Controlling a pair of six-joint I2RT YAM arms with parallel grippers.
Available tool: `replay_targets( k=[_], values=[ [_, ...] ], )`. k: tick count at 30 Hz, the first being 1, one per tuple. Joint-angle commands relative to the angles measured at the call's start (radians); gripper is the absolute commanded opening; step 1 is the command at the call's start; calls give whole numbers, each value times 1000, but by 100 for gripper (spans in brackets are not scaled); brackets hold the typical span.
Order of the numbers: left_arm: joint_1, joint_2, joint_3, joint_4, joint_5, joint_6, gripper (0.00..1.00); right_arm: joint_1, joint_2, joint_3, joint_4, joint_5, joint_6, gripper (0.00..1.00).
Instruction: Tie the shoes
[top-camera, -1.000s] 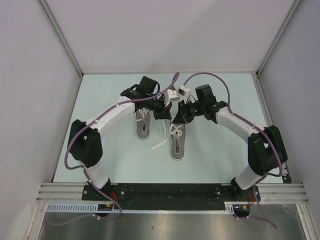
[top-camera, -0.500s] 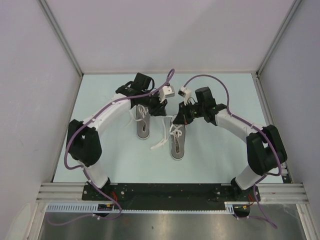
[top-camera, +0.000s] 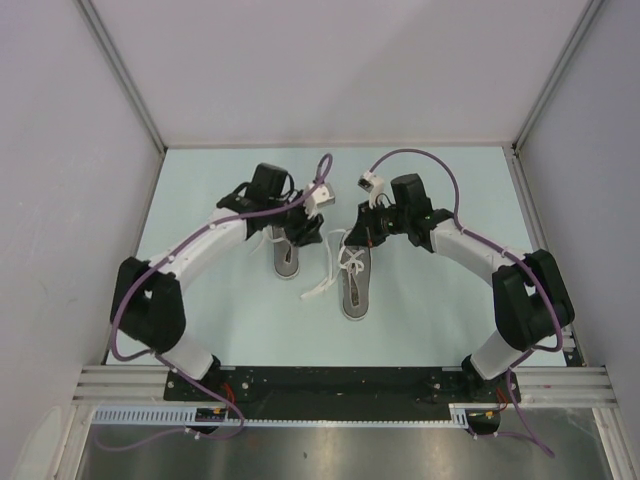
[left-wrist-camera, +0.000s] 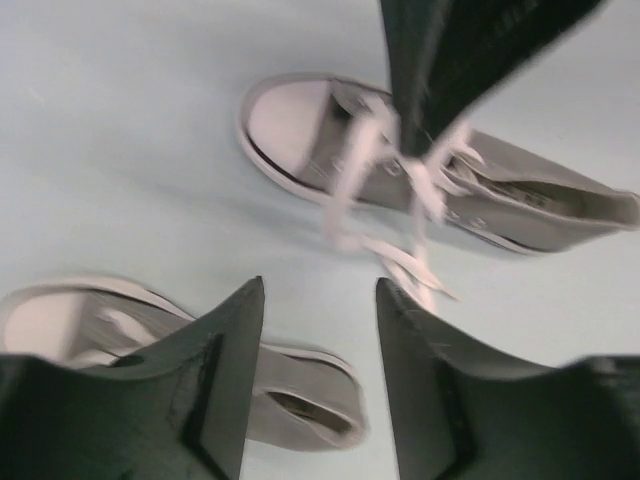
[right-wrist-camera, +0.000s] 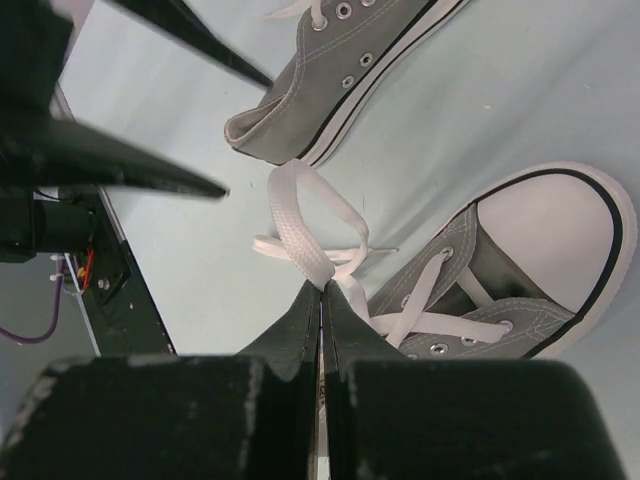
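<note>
Two grey shoes with white toe caps lie side by side mid-table: the left shoe (top-camera: 288, 256) and the right shoe (top-camera: 355, 288). My right gripper (right-wrist-camera: 321, 290) is shut on a white lace (right-wrist-camera: 300, 225) of the right shoe (right-wrist-camera: 520, 270), pinching it just above the eyelets. From above, that gripper (top-camera: 360, 240) hangs over the shoe's toe end. My left gripper (left-wrist-camera: 320, 295) is open with nothing between its fingers, above the left shoe (left-wrist-camera: 300, 400). It hovers over that shoe's toe end (top-camera: 302, 232). The right shoe's laces (left-wrist-camera: 400, 190) look blurred.
A loose lace end (top-camera: 318, 290) trails on the pale green table (top-camera: 200, 200) between the shoes. White walls with metal rails (top-camera: 130, 90) enclose the table on three sides. The arm bases sit on a black bar (top-camera: 330, 385) at the near edge.
My left gripper has opened and drawn back to the left, away from the right shoe's laces. My right gripper has stayed shut on the lace, almost still.
</note>
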Motion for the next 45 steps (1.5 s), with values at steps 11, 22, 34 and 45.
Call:
replay_targets(
  k=[11,22,34,45],
  values=[
    [-6,24,-212,337,32,-361,67,-26,-45,-35,83,-23,56,0],
    [-11,117,-82,357,-16,-369,20,-25,-45,-46,88,-39,64,0],
    [9,-8,-86,174,-163,-53,52,-2,-10,-46,114,-10,84,0],
    [-67,-237,-378,98,-68,106,64,20,10,-44,146,3,90,0]
  ],
)
